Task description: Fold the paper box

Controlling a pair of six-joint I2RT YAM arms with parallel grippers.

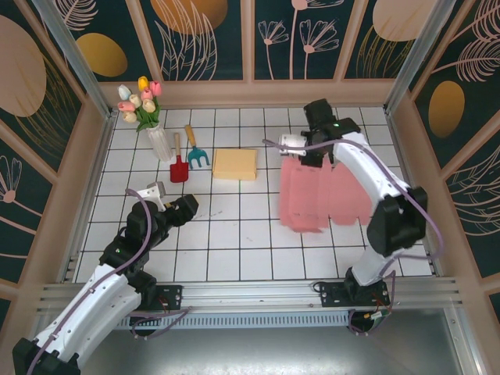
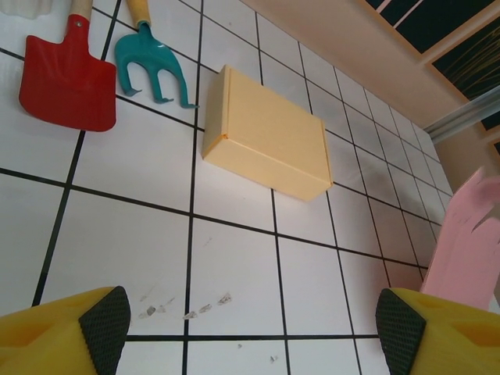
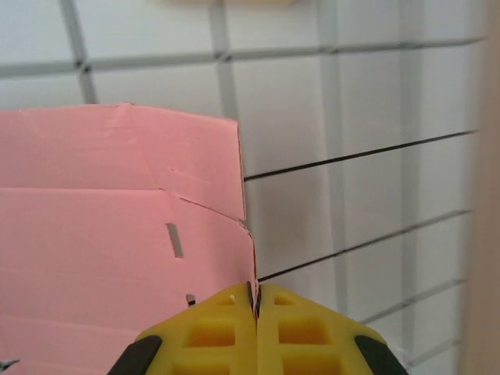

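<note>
The paper box is a flat pink cardboard sheet [image 1: 320, 195] with creases and slots, hanging blurred above the tiles right of centre. My right gripper [image 1: 308, 152] is shut on its far edge; in the right wrist view the yellow fingers [image 3: 211, 332] pinch the sheet's edge [image 3: 117, 226] at its right side, with the right gripper [image 3: 256, 301] closed tight. My left gripper [image 1: 173, 201] hovers low at the left, open with nothing between its fingers. In the left wrist view the left gripper [image 2: 251, 328] is wide apart over bare tile, and the pink sheet [image 2: 469, 242] stands far right.
A closed yellow box [image 1: 234, 164] [image 2: 266, 144] lies at the table's middle back. A red toy shovel [image 1: 179, 168] [image 2: 66, 78] and a teal rake [image 1: 195, 152] [image 2: 152, 66] lie to its left, beside a vase of tulips [image 1: 148, 117]. Walls enclose the tiled table.
</note>
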